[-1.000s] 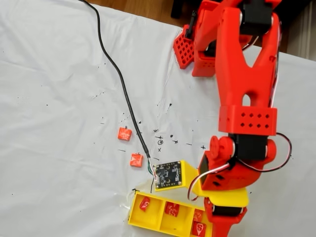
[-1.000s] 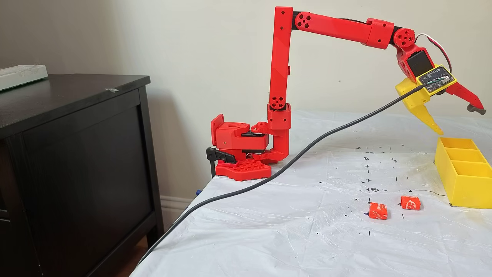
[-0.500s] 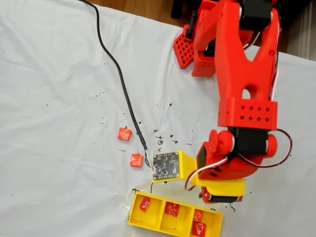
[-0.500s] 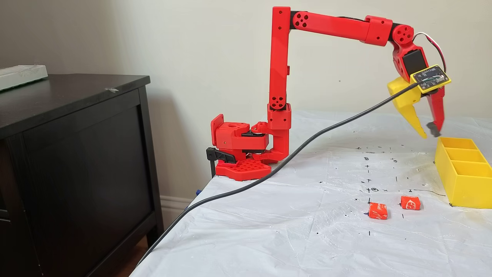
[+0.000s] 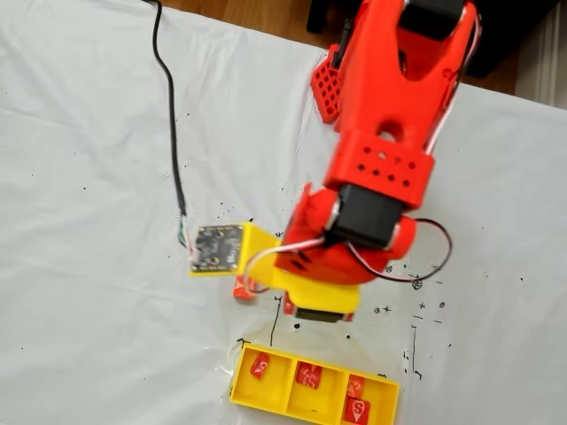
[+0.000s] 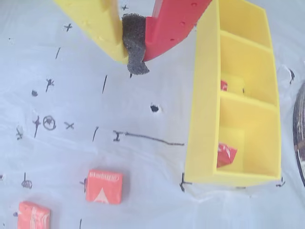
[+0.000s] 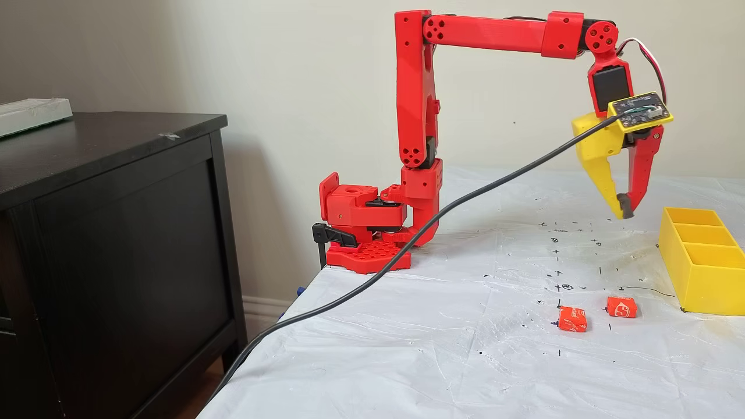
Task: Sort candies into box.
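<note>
My gripper hangs shut and empty above the white sheet, left of the yellow box in that fixed view. In the wrist view its yellow and red fingers meet at a black foam pad, beside the box. Two red-orange candies lie on the sheet left of the box; the wrist view shows them low left. From above, several candies lie across the three compartments of the box, and the arm partly hides one loose candy.
A black cable runs from the table's left edge up to the circuit board on its yellow bracket at the wrist. The arm's red base is clamped at the back left. A dark cabinet stands beside the table. Pen marks dot the sheet.
The gripper went from wide open over the box's far end to shut. The arm swung back off the box toward the loose candies, taking the cable with it.
</note>
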Tool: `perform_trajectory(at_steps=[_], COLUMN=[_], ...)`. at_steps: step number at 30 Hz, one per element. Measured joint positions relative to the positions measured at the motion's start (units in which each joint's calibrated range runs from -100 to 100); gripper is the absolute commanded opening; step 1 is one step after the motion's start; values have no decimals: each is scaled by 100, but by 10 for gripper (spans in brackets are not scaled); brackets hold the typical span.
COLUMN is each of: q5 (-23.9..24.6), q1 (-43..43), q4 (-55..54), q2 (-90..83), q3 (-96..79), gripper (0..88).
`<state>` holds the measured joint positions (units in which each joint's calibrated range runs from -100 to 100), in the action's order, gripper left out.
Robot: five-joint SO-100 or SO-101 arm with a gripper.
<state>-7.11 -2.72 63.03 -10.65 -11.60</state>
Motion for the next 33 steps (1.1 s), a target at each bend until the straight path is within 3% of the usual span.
perform_trajectory(at_steps=[8,17,22,26,33], q5=[-264,-479,-586,-650,-850], q1=[-796,-1121,-1138,-1170,-1292], q4=[-235,-322,-314,-251,-212], q2=[-68,8,255,356,407], q3=[-9,-140,-280,-280,-438], gripper=[2,14,125,270,291])
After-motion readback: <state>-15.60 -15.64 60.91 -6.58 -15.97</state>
